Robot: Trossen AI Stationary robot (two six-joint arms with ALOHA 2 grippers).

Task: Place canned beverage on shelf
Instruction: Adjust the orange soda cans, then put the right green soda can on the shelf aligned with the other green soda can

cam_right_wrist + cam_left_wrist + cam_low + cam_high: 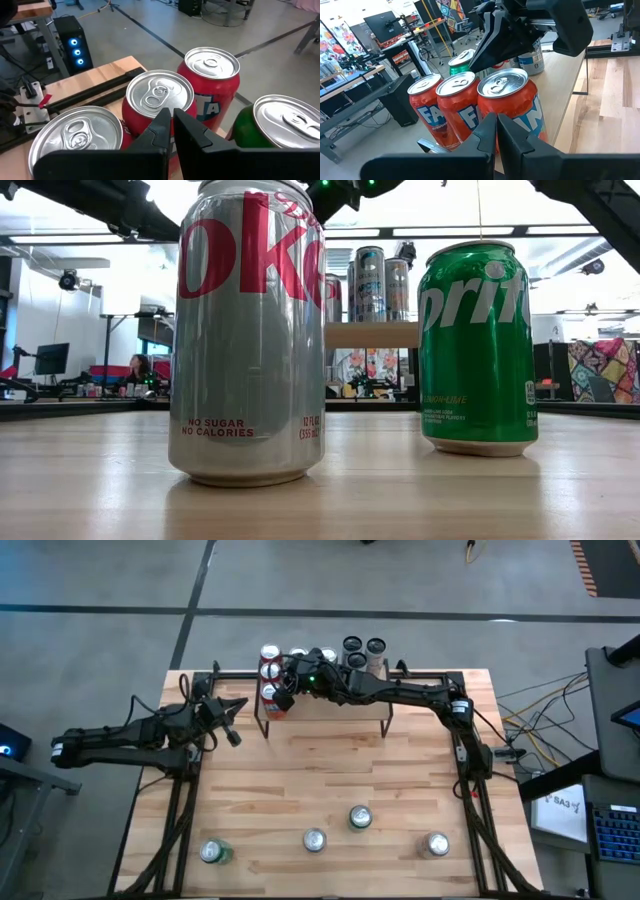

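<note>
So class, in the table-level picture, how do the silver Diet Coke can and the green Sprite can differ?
The Diet Coke can is silver with red lettering; the Sprite can is green with white lettering. The Diet Coke can looms larger, its top cut off by the picture's edge; the Sprite can shows whole. Both stand upright on the wooden tabletop.

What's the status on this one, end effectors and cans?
Right end effector shut, empty, above the red cans on the shelf. Left end effector shut, beside shelf. Four cans on table.

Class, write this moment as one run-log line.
right gripper: shut, above red cans on small light-wood shelf | left gripper: shut, beside shelf | four cans left on tabletop
</note>
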